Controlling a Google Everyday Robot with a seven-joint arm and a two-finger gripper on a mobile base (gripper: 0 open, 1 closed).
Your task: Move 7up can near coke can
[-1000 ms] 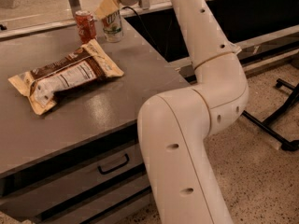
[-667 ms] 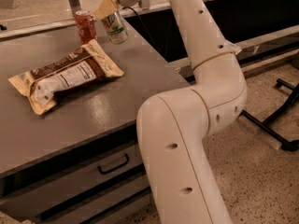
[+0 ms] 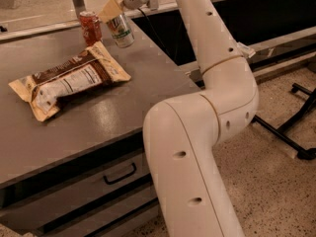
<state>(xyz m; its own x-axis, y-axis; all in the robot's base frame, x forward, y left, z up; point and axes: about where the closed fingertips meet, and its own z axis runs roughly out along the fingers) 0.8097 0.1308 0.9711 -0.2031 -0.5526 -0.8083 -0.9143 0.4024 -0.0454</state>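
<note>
The 7up can (image 3: 121, 31), white and silver with green lettering, is at the far edge of the grey table (image 3: 98, 127), tilted with its top leaning left. My gripper (image 3: 111, 11) reaches down from the top of the view and is shut on the can's top. The coke can (image 3: 90, 27), red with a silver top, stands upright just left of the 7up can, a small gap between them. My white arm (image 3: 212, 83) sweeps up from the bottom right.
A brown and tan snack bag (image 3: 69, 80) lies flat on the table in front of the cans. A drawer with a black handle (image 3: 118, 174) is under the table front. Black stand legs (image 3: 296, 137) lie on the speckled floor at right.
The 7up can has tipped a little more in my gripper and shifted only slightly. The coke can and the bag have not moved.
</note>
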